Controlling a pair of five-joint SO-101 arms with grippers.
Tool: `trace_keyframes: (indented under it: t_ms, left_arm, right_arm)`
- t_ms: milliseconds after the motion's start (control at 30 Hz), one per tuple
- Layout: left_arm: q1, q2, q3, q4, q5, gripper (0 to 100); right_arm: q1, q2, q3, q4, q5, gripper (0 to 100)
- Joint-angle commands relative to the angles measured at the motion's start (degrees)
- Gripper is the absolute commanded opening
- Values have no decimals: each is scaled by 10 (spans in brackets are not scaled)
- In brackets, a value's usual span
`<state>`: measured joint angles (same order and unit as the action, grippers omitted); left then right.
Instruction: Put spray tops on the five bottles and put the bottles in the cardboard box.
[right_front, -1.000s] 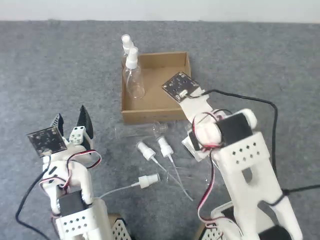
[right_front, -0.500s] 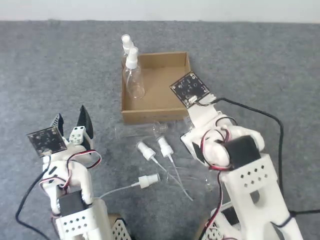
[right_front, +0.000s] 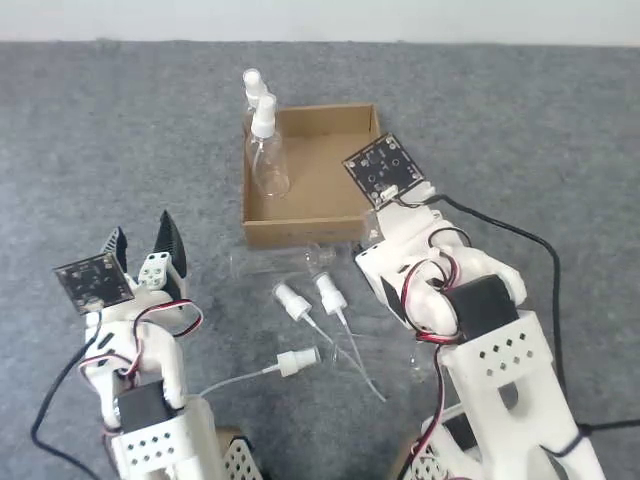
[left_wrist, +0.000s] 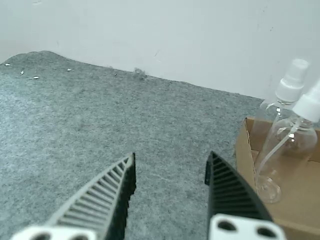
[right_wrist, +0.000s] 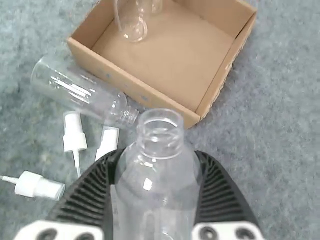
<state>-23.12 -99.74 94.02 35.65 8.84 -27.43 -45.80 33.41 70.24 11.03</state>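
Right gripper was clamped on an uncapped bottle, black fingers pressed on both sides of its body, neck open and pointing away from the wrist. It was held just beside the near outer corner of the cardboard box, above the grey mat (not over the box interior).

Left gripper had its jaws apart with nothing between them, raised over bare mat, well apart from the box and on the left side of the table.

One capped bottle stood upright inside the box at its left wall. A second capped bottle stood just behind it at the far corner; inside or outside the box, could not tell.

Another uncapped bottle lay on its side on the mat, along the box's front wall. Three loose spray tops lay near it, dip tubes trailing toward the arms.

All the bottles were clear plastic. Markings on the right arm's camera board were too small to read.
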Motion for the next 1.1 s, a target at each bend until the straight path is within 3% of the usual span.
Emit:
trace_keyframes:
  t_ms: [0, 133, 367, 700, 1067]
  left_arm:
    - [0, -9, -5, -18, -4, 214]
    - [0, -9, -5, -18, -4, 214]
    - [0, -9, -5, -18, -4, 214]
    - [0, -9, -5, -18, -4, 214]
    - [22, -9, -36, 1, -4, 214]
  right_arm:
    - [-2, -23, -5, -15, -40, 41]
    - [-2, -23, -5, -18, -98, 41]
    - [1, -30, 2, -14, -103, 41]
    - [4, -223, 147, -60, -98, 40]
    - [112, -284, 253, -152, -122, 40]
